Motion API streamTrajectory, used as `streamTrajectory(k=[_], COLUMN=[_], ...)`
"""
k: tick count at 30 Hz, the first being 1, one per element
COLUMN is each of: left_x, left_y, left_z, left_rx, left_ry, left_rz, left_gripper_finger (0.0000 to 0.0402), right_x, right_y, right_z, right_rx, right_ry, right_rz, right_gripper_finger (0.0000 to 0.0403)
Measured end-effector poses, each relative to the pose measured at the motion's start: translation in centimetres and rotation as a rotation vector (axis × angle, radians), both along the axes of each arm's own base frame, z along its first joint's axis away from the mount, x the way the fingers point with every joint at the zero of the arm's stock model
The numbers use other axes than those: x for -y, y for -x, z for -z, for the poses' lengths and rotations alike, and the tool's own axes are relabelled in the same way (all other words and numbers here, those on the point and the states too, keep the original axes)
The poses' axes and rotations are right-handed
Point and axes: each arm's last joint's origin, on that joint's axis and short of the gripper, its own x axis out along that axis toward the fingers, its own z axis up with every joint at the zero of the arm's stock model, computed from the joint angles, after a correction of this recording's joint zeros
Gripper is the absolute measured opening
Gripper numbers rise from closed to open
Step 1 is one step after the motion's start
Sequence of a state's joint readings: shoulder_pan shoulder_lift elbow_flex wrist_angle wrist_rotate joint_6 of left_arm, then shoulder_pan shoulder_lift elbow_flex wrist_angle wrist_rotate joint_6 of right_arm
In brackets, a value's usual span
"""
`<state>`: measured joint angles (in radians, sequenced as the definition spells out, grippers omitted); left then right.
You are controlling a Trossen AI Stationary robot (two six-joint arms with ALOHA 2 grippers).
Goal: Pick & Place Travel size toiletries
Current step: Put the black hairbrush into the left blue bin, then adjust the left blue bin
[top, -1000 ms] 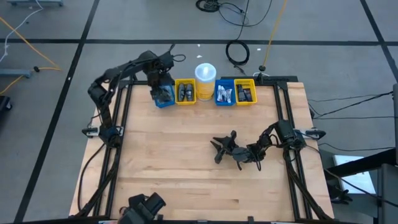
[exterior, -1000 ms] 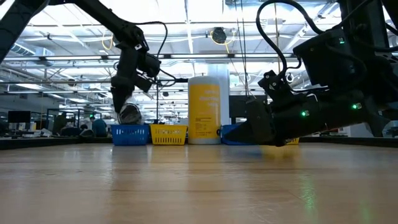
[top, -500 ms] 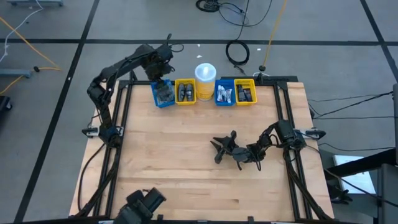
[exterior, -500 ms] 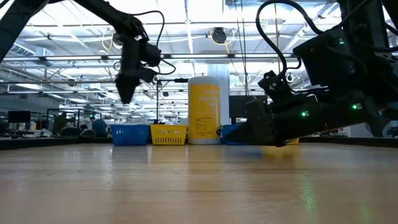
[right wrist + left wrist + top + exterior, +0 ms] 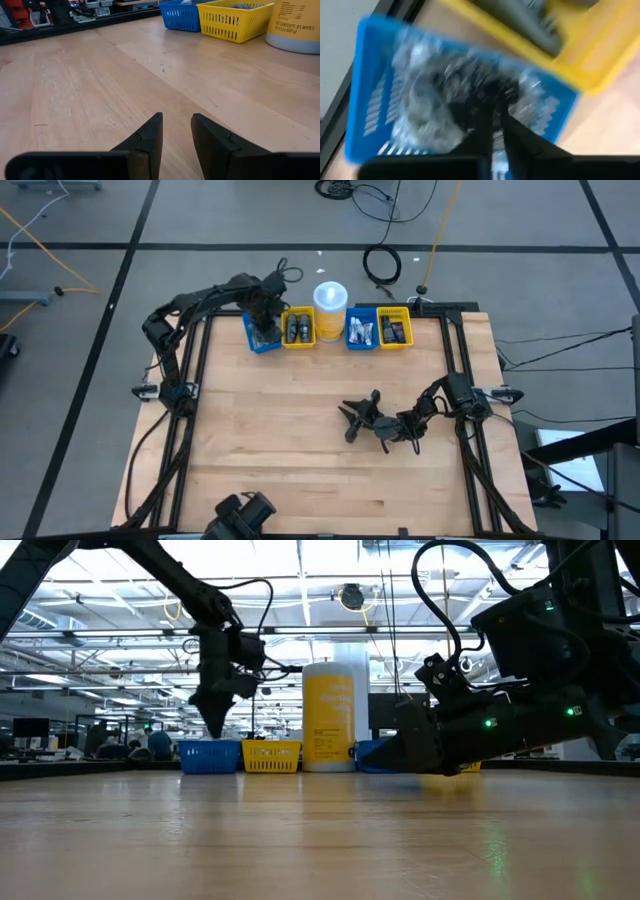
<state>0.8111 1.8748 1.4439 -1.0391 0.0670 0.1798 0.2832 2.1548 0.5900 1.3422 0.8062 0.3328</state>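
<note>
Several travel size toiletries, round dark discs in clear wrap (image 5: 435, 95), lie in the left blue bin (image 5: 263, 337) at the table's far edge. Dark bottles (image 5: 298, 328) lie in the yellow bin beside it. My left gripper (image 5: 497, 117) hangs just above the blue bin (image 5: 208, 755), pointing down, shut with nothing between its fingers. My right gripper (image 5: 177, 125) rests low over the table right of the middle (image 5: 348, 422), slightly open and empty.
A tall yellow cup with a white lid (image 5: 330, 302) stands between the two pairs of bins. A second blue bin (image 5: 361, 332) and a second yellow bin (image 5: 396, 328) hold more small items. Bare wood spreads across the table's near half.
My left gripper held a wrapped disc just above the left blue bin and let it go into the bin. It then rose, came back down a little toward the right, and shut empty.
</note>
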Motion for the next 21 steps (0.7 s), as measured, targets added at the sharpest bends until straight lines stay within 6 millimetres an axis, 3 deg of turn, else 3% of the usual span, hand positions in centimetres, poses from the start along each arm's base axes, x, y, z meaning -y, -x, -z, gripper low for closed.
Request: streamTrajectory(k=[4,9,18,21], left_x=[-0.1,-0.1,1.9,2.0], left_y=[0.6,0.8,2.6,4.2], left_z=[0.8,0.7,-2.9,-2.6], left_rx=[-0.091,-0.107,-0.154,-0.197], left_ry=[-0.056,-0.066,-0.113,-0.115], left_rz=[-0.057,-0.111,-0.206,-0.310], left_gripper_finger=[0.0005,0.0022,0.0026,0.0023], right_x=[0.0,0.0,0.0,0.0], right_y=[0.0,0.0,0.0,0.0], right_z=[0.0,0.0,0.1,0.1], right_rx=[0.000,0.000,0.000,0.000], right_ry=[0.000,0.000,-0.010,-0.010], right_rz=[0.000,0.000,0.003,0.003], right_gripper_finger=[0.0098,0.0098,0.0098,0.0098])
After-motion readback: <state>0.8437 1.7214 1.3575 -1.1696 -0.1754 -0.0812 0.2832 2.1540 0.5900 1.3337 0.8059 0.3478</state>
